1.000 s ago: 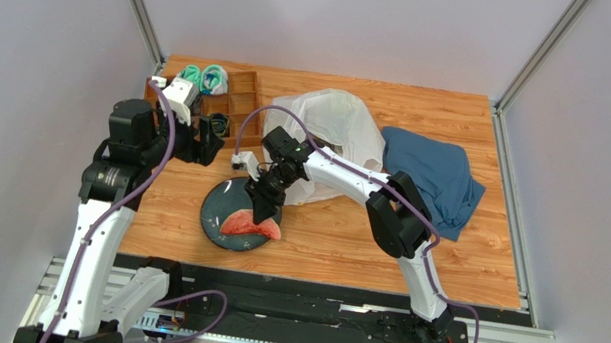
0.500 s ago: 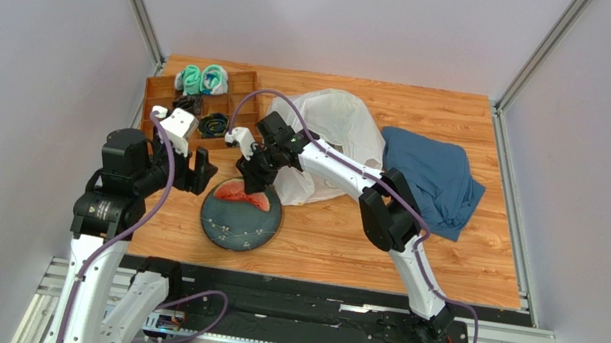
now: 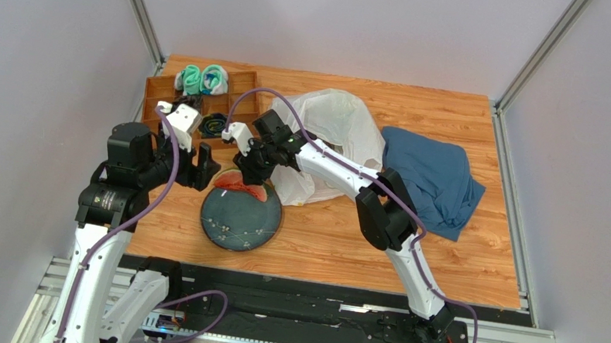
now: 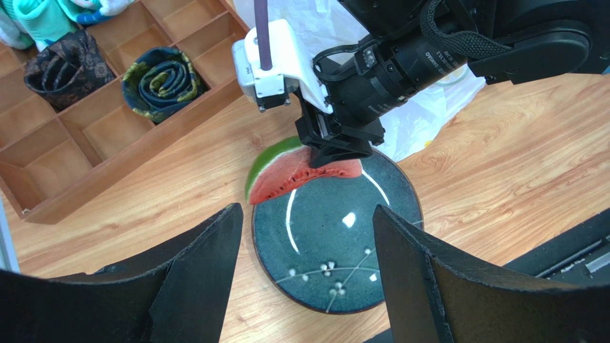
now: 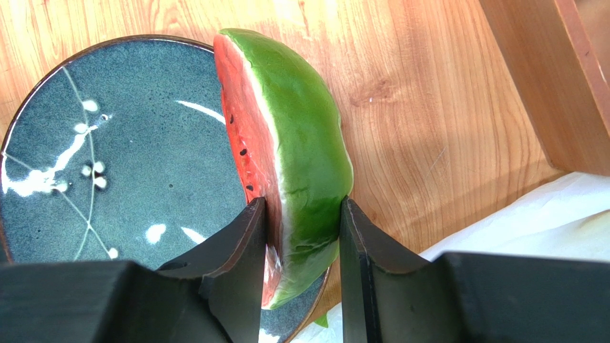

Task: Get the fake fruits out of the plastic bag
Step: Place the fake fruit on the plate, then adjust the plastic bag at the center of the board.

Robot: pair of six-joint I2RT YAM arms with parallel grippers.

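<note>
My right gripper (image 3: 248, 177) is shut on the red watermelon slice (image 3: 238, 186) and holds it on edge, just over the far left rim of the dark blue plate (image 3: 242, 222). The right wrist view shows the fingers (image 5: 243, 250) clamped on the red face and green rind of the slice (image 5: 301, 128), with the plate (image 5: 129, 157) beneath. My left gripper (image 3: 203, 167) is open and empty beside the plate's left edge, and it frames the plate (image 4: 336, 243) and the slice (image 4: 286, 175). The white plastic bag (image 3: 337, 127) lies behind the right arm. No other fruits show.
A wooden divided tray (image 3: 244, 93) stands at the back left with teal-and-white items (image 3: 201, 78) and rolled dark cloths (image 4: 161, 78). A dark blue cloth (image 3: 428, 179) lies right of the bag. The right arm crosses over the bag's front.
My right gripper carried the watermelon slice from the plate's near side to its far left rim. My left gripper came nearer, to the plate's left edge.
</note>
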